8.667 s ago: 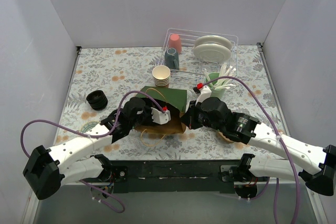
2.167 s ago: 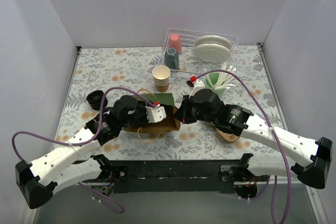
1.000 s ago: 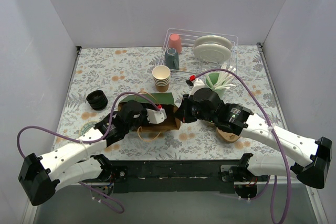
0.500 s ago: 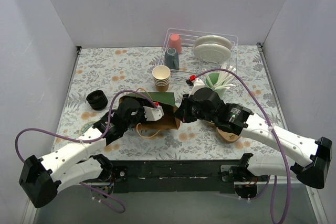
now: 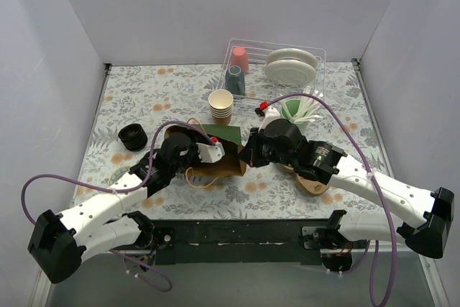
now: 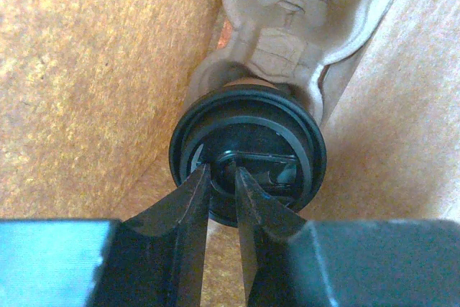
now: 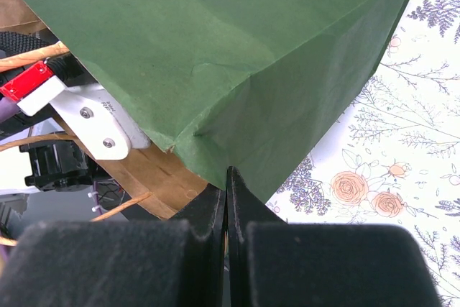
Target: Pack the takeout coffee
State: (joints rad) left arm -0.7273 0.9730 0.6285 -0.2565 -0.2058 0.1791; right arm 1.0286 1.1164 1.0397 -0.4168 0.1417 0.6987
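Note:
The takeout coffee shows in the left wrist view as a round black lid (image 6: 248,150) over a tan cup, sitting in a grey pulp carrier (image 6: 309,5) inside the brown paper bag (image 6: 86,70). My left gripper (image 6: 224,172) reaches into the bag, its fingers nearly together over the lid. From above, the left gripper (image 5: 208,154) is in the bag's mouth (image 5: 224,166) and the cup is hidden. My right gripper (image 7: 227,170) is shut on the edge of the bag's green side (image 7: 215,55), holding it at the bag's right end (image 5: 248,154).
A stack of lidless tan cups (image 5: 221,106) stands behind the bag. A stack of black round lids stands at the left. A clear dish rack (image 5: 316,54) with plates and cups stands at the back. A green cup with white utensils (image 5: 298,116) is behind my right arm.
My left gripper has moved a little to the left. The bag's near handle has shifted slightly. My right arm has stayed put.

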